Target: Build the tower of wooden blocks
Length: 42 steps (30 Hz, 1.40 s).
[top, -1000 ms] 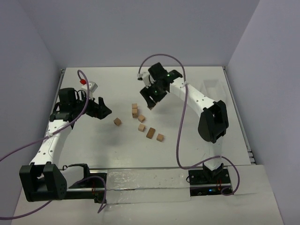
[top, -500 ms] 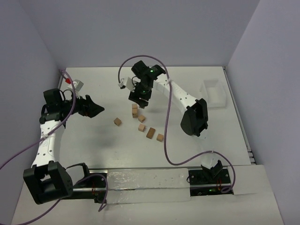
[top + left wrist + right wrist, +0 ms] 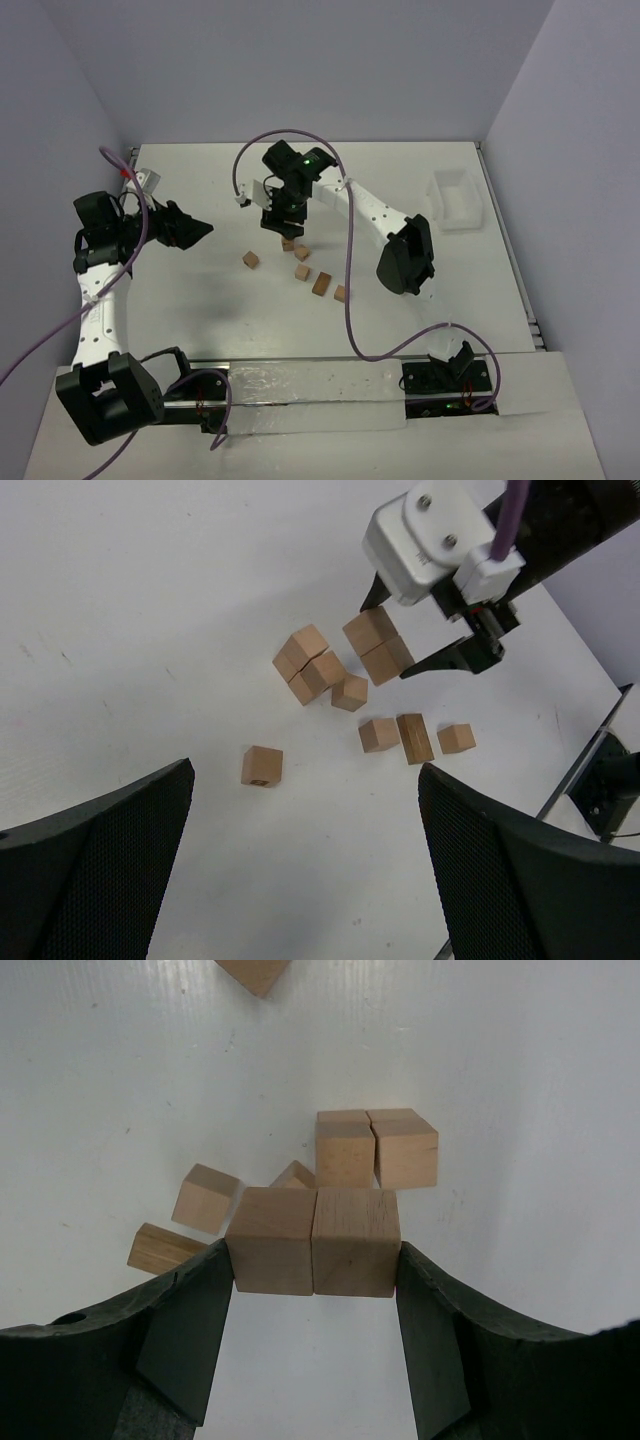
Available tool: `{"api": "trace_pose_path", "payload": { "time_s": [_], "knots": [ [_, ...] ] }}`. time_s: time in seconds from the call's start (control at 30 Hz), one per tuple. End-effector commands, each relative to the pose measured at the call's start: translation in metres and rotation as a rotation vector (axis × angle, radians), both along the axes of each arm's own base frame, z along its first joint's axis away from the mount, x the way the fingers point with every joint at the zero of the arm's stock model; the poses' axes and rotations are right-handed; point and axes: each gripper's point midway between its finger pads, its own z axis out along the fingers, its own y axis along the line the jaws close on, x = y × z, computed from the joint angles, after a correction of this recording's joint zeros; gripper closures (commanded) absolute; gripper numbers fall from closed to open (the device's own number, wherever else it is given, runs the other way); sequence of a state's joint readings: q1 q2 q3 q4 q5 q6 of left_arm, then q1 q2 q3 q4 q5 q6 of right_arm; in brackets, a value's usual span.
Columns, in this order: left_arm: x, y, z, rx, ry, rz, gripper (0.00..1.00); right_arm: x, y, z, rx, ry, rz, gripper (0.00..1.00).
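My right gripper [image 3: 315, 1250] is shut on two wood blocks [image 3: 314, 1239] held side by side between its fingers, a little above the table. Just beyond them a second pair of blocks [image 3: 376, 1148] lies side by side on the table. In the top view the right gripper [image 3: 285, 215] hovers over that pair [image 3: 288, 243]. Loose blocks lie nearby [image 3: 250, 260] [image 3: 301, 272] [image 3: 321, 283]. My left gripper [image 3: 305, 772] is open and empty, off to the left [image 3: 195, 230], nearest the lone block [image 3: 262, 765]. No standing tower is in view.
A white translucent bin [image 3: 455, 198] sits at the right edge of the table. Purple cables loop above both arms. The arm bases and a rail run along the near edge [image 3: 300, 385].
The right gripper has swung left and come over the pair of blocks on the table. The left arm has drawn back to the left, away from the blocks.
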<state>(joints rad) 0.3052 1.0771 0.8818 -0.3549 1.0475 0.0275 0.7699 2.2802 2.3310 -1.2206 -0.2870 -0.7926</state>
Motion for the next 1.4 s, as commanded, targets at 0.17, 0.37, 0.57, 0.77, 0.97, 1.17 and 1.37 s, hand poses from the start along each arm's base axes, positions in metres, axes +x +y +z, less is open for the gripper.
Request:
{"api": "trace_pose_path", "payload": {
  "time_s": [0.17, 0.37, 0.57, 0.77, 0.97, 1.17, 1.37],
  "knots": [
    [-0.003, 0.001, 0.018, -0.023, -0.091, -0.038, 0.01, 0.002, 0.011, 0.000, 0.011, -0.031, 0.061, 1.00],
    [-0.001, 0.002, 0.016, -0.029, -0.066, -0.040, 0.01, 0.003, 0.007, 0.000, -0.012, -0.044, 0.077, 1.00],
    [-0.002, 0.002, 0.014, -0.020, -0.063, -0.041, 0.01, 0.006, 0.006, 0.000, -0.015, -0.063, 0.087, 1.00],
    [-0.002, 0.003, 0.011, -0.014, -0.061, -0.037, 0.01, 0.008, 0.009, 0.000, -0.013, -0.069, 0.099, 1.00],
    [-0.001, 0.003, 0.011, -0.022, -0.055, -0.046, 0.01, 0.010, 0.008, -0.005, -0.028, -0.075, 0.109, 1.00],
    [-0.001, 0.002, 0.010, -0.023, -0.056, -0.047, 0.01, 0.017, 0.011, -0.007, -0.028, -0.096, 0.104, 1.00],
    [-0.001, 0.003, 0.010, -0.021, -0.060, -0.038, 0.01, 0.026, 0.014, -0.011, -0.021, -0.118, 0.081, 1.00]
  ]
}}
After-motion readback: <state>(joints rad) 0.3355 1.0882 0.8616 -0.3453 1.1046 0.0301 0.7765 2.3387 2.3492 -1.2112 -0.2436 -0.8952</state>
